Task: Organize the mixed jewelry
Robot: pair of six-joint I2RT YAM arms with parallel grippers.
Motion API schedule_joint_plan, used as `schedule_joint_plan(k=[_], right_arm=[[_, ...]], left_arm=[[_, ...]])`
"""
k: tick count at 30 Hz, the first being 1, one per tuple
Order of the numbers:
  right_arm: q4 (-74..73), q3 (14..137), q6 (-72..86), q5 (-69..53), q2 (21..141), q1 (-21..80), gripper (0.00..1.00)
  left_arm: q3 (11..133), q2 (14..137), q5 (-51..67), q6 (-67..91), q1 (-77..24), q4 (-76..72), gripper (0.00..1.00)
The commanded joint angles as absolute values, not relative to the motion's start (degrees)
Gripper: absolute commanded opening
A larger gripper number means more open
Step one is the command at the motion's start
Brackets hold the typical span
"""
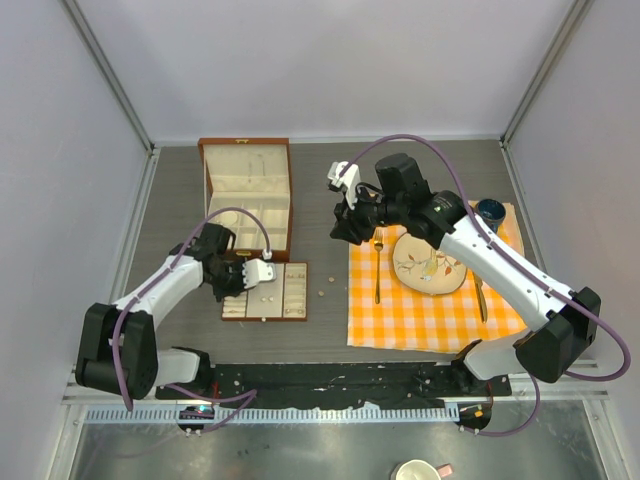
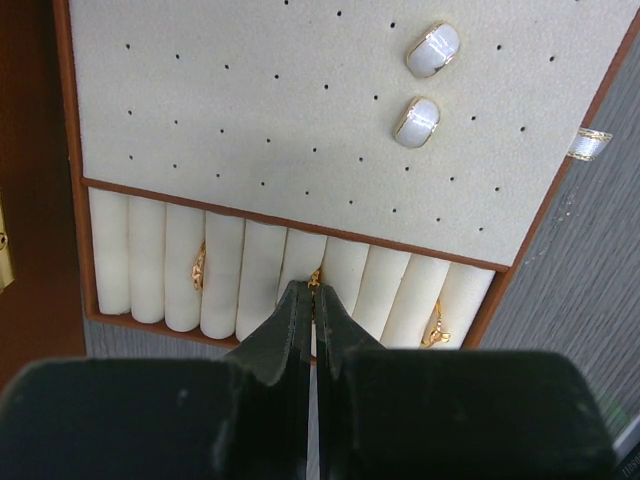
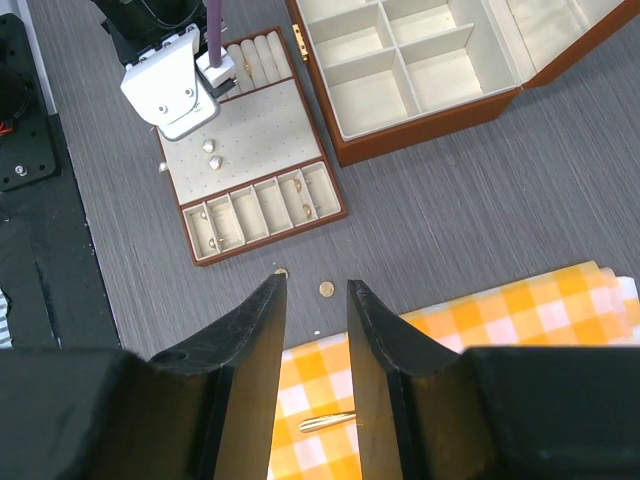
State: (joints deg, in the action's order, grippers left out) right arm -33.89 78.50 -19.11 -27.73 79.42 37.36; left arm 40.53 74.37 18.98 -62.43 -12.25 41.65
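The left gripper, jaws pressed together, has its tips at a small gold ring seated among the cream ring rolls of the flat brown wooden cream-lined tray. Two white gold-rimmed studs sit on the tray's dotted panel. Two tiny gold pieces lie on the grey table just beside the tray. The right gripper hangs above them, jaws apart, holding nothing.
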Motion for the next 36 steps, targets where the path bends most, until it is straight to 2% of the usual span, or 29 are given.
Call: schedule_joint_plan(k=[1, 10, 13, 14, 20, 26, 36], right_arm=[[-31.46, 79.10, -18.28, -28.65, 78.66, 37.09, 0.36], [-31.46, 79.10, -18.28, -28.83, 79.01, 36.83, 0.36], [-31.55, 79.10, -18.19, -28.74, 78.84, 36.83, 0.37], [-31.47, 79.10, -18.19, -28.74, 78.92, 36.83, 0.37], [-31.46, 79.01, -18.11, -28.65, 78.84, 36.74, 0.36], [-31.38, 79.10, -17.93, -28.83, 78.66, 36.74, 0.37], [-31.38, 78.75, -17.84, -29.00, 78.22, 36.56, 0.36]], left_arm=[[39.11, 73.83, 18.28, -63.37, -11.95, 39.82, 0.00], [38.41, 73.65, 17.75, -63.02, -11.95, 39.55, 0.00], [38.67, 73.21, 17.75, -62.84, -11.95, 40.25, 0.07], [38.93, 73.13, 17.93, -62.58, -11.95, 40.60, 0.13], [41.39, 70.58, 19.60, -61.96, -11.95, 43.68, 0.31], [42.63, 69.61, 19.60, -61.96, -11.95, 45.26, 0.35], [43.86, 69.87, 20.04, -61.53, -11.95, 44.56, 0.33]])
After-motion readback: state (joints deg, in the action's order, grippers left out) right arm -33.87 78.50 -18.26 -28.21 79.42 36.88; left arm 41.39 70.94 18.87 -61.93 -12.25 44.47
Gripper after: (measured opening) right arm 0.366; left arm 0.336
